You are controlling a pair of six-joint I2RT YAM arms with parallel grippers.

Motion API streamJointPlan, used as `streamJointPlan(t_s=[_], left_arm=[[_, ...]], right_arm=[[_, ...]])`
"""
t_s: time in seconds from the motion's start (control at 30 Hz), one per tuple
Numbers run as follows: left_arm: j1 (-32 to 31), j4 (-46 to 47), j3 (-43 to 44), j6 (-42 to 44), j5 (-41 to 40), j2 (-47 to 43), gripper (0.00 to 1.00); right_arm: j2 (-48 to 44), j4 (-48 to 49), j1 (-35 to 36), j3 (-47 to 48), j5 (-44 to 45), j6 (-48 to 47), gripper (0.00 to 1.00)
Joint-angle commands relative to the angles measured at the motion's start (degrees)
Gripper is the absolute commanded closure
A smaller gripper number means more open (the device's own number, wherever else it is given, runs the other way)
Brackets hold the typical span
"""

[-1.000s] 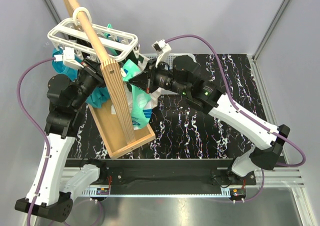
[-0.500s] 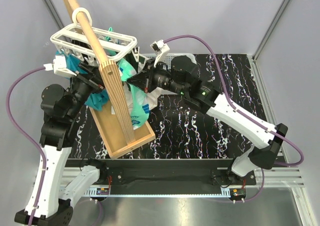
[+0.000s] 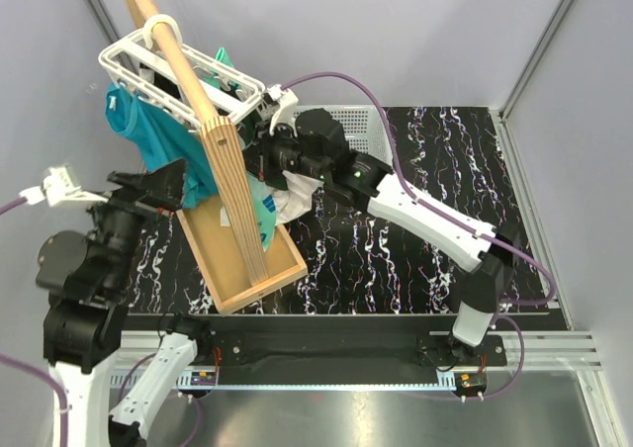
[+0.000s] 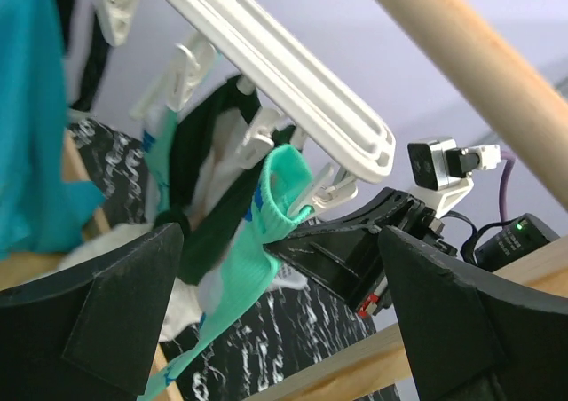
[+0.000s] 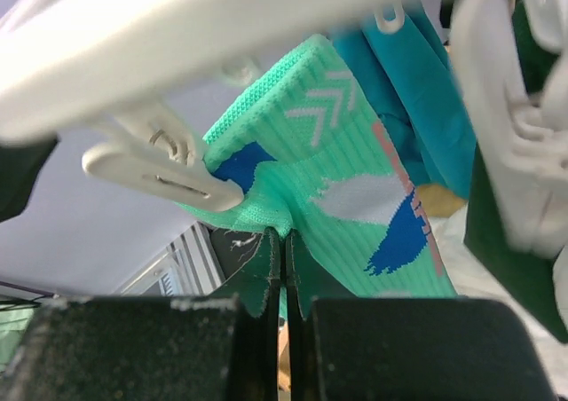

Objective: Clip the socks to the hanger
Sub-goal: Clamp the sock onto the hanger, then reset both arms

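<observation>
My left hand hangs wide open and empty at the left of the overhead view, apart from the white hanger at upper left. My right hand is closed, pinching the mint sock, whose cuff sits in a clip. That sock looks clipped; no more socks on the bench below seem left to hang.

Both arms: white links, blk joints, purple cables.
</observation>
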Motion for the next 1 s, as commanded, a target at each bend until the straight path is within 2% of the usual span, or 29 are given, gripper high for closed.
streamJointPlan(t_s=[0.0,0.03,0.07,0.17,0.23,0.27,0.37,0.57,0.6,0.67,0.7,0.73,0.83,0.97], left_arm=[[-0.1,-4.0,1.3,4.9,-9.1,-3.4,0.01],[-0.1,-4.4,1.2,5.4,-9.8,-4.1,0.01],[-0.1,-5.5,1.1,6.4,-10.0,-5.2,0.01],[-0.1,-8.3,0.4,7.6,-10.1,-6.9,0.01],[-0.2,-10.3,-0.5,7.9,-9.4,-7.9,0.01],[-0.2,-11.0,-1.8,7.8,-9.2,-8.9,0.01],[-0.1,-12.8,-4.1,7.3,-7.6,-11.0,0.01],[-0.1,-14.7,-10.1,5.1,-4.8,-14.6,0.01],[-0.1,-15.0,-11.2,4.9,-4.7,-15.0,0.01],[-0.1,-15.2,-12.3,4.7,-4.7,-15.6,0.01],[-0.1,-15.0,-15.1,3.5,-4.3,-16.0,0.01],[-0.1,-15.0,-15.1,3.5,-4.3,-16.1,0.01],[-0.1,-13.7,-19.4,2.0,-3.8,-16.3,0.01],[-0.1,-8.8,-25.5,-0.4,-3.1,-16.0,0.01]], right_arm=[[2.5,0.8,0.6,6.5,-0.2,-2.9,0.98],[3.2,0.3,0.6,8.1,-0.5,-2.9,0.94],[3.7,-0.1,0.7,8.5,-0.5,-2.8,0.84],[3.9,-2.0,0.6,9.2,1.3,-2.2,0.67],[3.6,-4.0,0.6,9.0,3.0,-2.1,0.61],[3.1,-4.8,0.6,9.0,3.4,-2.1,0.54],[0.7,-7.7,0.7,6.9,5.5,-2.4,0.47],[-7.6,-12.3,0.6,-1.9,11.8,-3.1,0.30],[-8.8,-14.3,0.6,-4.0,13.7,-3.1,0.21],[-12.5,-16.1,0.5,-6.4,15.8,-3.0,0.11],[-17.6,-18.1,0.5,-13.1,19.2,-2.7,0.01],[-17.7,-18.1,0.5,-13.2,19.2,-2.4,0.00],[-22.2,-19.1,0.5,-21.7,22.3,-1.5,0.00],[-26.9,-17.4,0.0,-36.0,24.4,0.7,0.00]])
